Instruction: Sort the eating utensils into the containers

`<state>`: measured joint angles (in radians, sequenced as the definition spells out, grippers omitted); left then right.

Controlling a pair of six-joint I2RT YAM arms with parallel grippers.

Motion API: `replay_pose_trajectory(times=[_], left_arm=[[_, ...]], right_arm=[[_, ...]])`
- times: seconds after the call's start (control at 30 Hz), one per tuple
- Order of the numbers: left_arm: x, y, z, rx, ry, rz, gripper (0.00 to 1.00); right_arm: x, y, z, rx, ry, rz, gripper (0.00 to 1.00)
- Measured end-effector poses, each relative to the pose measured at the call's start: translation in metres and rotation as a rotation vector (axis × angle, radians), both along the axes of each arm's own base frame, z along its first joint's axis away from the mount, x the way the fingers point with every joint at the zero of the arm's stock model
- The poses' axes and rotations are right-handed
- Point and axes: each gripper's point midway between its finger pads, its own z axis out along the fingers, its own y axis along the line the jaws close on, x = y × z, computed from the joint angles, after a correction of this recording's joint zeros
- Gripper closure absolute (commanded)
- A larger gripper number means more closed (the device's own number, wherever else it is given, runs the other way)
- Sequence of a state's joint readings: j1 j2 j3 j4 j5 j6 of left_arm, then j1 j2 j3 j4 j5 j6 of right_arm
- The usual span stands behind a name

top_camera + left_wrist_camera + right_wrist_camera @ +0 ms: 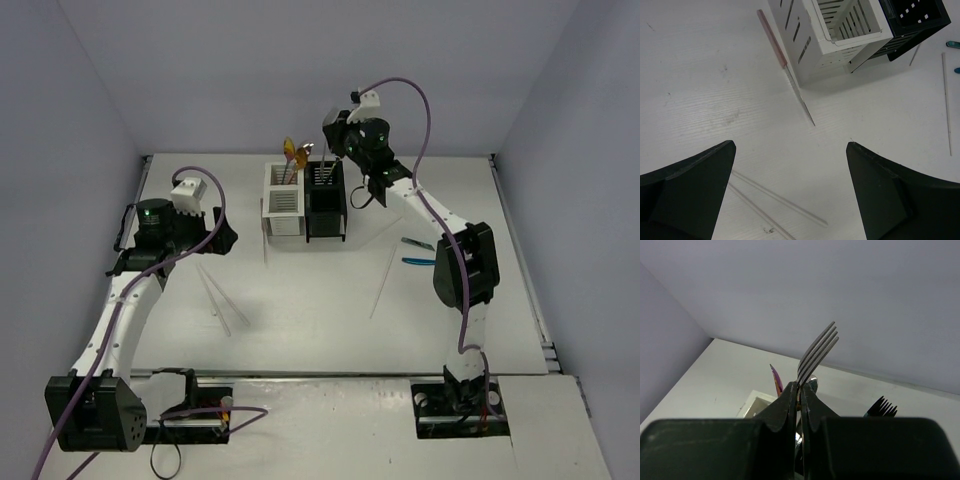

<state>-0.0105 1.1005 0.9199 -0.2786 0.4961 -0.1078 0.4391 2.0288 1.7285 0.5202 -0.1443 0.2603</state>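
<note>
Slim silver metal fork: light, stiff, slick, so best pinched flat across the neck or handle. My right gripper is pressed together on it just below the tines, tines up, in the air by the black slotted square caddy. My left gripper is spread wide, holds nothing, and hovers over the bench near a pink-handled knife.

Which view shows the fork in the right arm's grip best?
Right wrist: the silver fork stands pinched between shut jaws, its tines sharp and unobstructed. In the top view I cannot pick it out, and the left wrist view misses it entirely.
</note>
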Motion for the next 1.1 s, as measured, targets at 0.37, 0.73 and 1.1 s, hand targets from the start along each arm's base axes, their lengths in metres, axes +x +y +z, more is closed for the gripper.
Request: replay_pose_trajectory(times=[0.37, 0.73, 1.1], left_arm=[[0.005, 0.001, -0.004, 0.004, 0.004, 0.006, 0.07], [0.016, 0.017, -0.028, 0.032, 0.082, 0.115, 0.17], [-0.001, -0.012, -0.072, 0.043, 0.132, 0.119, 0.39]], right_arm=[[0.005, 0.002, -0.002, 0.021, -0.037, -0.008, 0.78], [-0.009, -0.001, -0.039, 0.0, 0.057, 0.006, 0.55], [-0.059, -0.056, 0.088, 0.028, -0.095, -0.037, 0.52]])
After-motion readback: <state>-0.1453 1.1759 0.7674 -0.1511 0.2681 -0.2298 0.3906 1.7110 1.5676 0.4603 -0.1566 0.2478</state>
